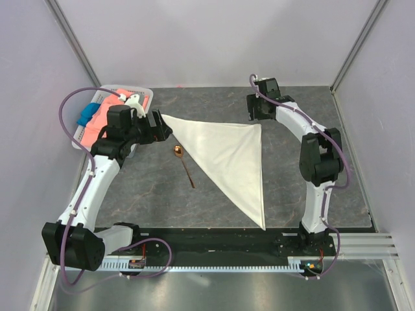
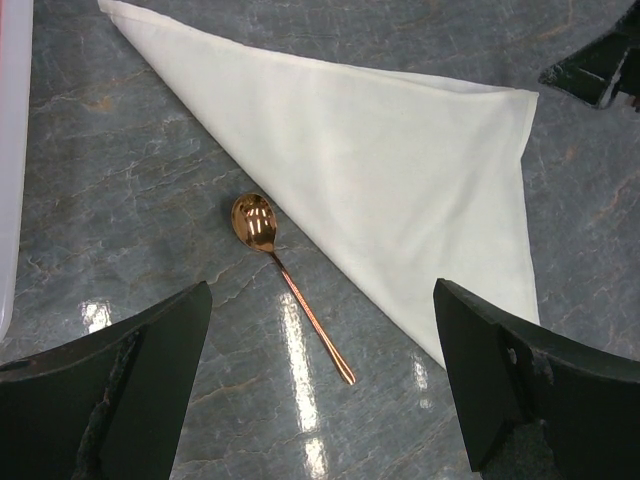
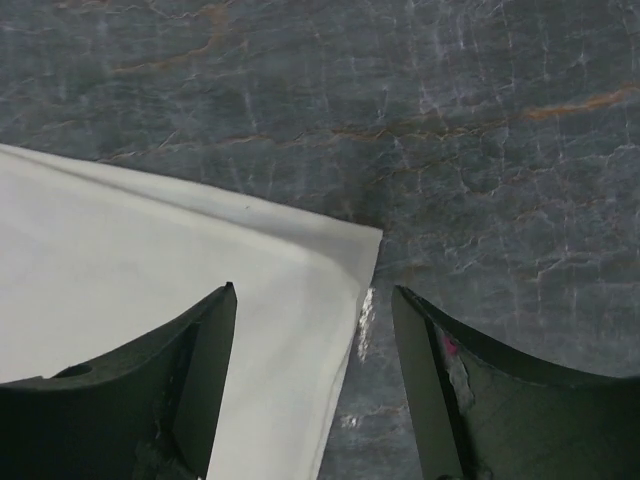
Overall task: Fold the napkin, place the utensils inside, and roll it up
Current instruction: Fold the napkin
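The off-white napkin (image 1: 230, 155) lies folded into a triangle on the dark table, one corner at the far left, one at the far right, one at the near edge. It also shows in the left wrist view (image 2: 400, 170) and the right wrist view (image 3: 150, 270). The copper spoon (image 1: 183, 164) lies on the table just left of the folded edge, bowl at the far end; it also shows in the left wrist view (image 2: 285, 280). My left gripper (image 1: 162, 126) is open and empty by the napkin's far left corner. My right gripper (image 1: 254, 109) is open and empty above the far right corner.
A white tray (image 1: 139, 91) at the far left holds a salmon-pink cloth (image 1: 97, 120) and a blue cloth (image 1: 85, 113). Grey walls enclose the table on the left, back and right. A black rail (image 1: 214, 243) runs along the near edge.
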Available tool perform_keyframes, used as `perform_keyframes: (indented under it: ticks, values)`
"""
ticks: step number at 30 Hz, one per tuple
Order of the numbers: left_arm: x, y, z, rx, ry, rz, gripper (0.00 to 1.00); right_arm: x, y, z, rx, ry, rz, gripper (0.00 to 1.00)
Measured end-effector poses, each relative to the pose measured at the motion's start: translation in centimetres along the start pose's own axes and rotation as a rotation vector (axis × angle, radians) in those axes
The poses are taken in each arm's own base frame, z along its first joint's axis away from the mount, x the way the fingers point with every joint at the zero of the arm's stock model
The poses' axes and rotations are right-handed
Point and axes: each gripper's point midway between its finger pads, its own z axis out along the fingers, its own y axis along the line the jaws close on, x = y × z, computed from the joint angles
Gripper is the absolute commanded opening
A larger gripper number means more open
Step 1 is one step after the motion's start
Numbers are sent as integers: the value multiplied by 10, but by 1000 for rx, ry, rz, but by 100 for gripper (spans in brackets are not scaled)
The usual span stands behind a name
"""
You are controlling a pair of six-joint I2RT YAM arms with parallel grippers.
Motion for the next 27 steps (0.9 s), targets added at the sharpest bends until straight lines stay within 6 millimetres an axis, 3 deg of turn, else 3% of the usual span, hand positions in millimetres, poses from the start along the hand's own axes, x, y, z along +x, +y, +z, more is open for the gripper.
perform_keyframes:
  ticks: [5,9,27]
  values:
    - [2,1,1,-2,5,-1,100,8,-19,30,31,62,-33,67]
    - [4,2,4,-5,14,-4,100,17,-24,40,15,101,-54,64]
    - [5,2,6,-2,21,-5,100,29,-19,50,-99,145,-55,52]
